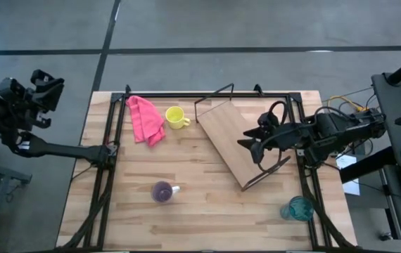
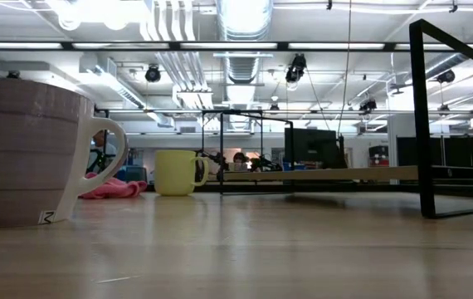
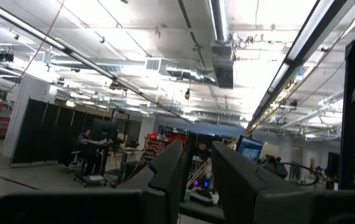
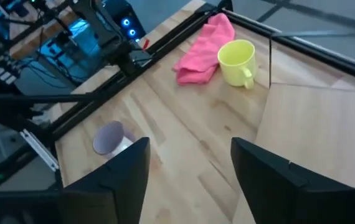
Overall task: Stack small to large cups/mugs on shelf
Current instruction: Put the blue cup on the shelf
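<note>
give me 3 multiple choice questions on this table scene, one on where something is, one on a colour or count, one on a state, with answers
1. Where is the teal cup?
A. on the shelf
B. on the pink cloth
C. at the table's edge, off the shelf

2. What colour is the mug beside the pink cloth?
A. yellow
B. purple
C. teal

3. How do the right gripper's fingers stand?
A. shut on a mug
B. open, holding nothing
C. shut on the cloth

Answers:
1 C, it stands apart from the shelf.
2 A, the yellow mug sits next to the cloth.
3 B, the right gripper hovers over the shelf, fingers spread.
</note>
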Controlling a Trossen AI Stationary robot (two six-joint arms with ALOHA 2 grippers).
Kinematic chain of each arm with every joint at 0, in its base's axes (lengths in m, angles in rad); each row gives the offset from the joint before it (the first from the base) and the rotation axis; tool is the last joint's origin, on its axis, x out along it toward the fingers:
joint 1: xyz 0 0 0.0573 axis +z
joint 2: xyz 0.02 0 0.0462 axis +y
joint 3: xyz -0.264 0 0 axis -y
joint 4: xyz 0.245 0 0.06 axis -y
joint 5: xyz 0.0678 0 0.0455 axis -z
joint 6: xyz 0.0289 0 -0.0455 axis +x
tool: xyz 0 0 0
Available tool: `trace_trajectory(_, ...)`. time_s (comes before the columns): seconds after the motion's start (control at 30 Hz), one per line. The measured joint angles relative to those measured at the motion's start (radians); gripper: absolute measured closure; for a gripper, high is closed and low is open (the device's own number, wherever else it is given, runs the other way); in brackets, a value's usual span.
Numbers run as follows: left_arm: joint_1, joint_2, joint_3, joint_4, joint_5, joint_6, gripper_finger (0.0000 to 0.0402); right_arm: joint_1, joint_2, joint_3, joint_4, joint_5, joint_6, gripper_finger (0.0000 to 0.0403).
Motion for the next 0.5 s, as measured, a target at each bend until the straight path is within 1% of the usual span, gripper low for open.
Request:
trace_trajectory(0.2,0.000,-0.046,0.000,0.000,0.000,0.000,0.0329,-0.020,0.012,0.000,0.015,0.017,-0.084,0.0184)
trace_trajectory(0.5,0.000,-0.117,0.000,-0.002,0.000,0.000,0.0329,-0.020,0.055,0.000,0.024,0.017,-0.064,0.0183)
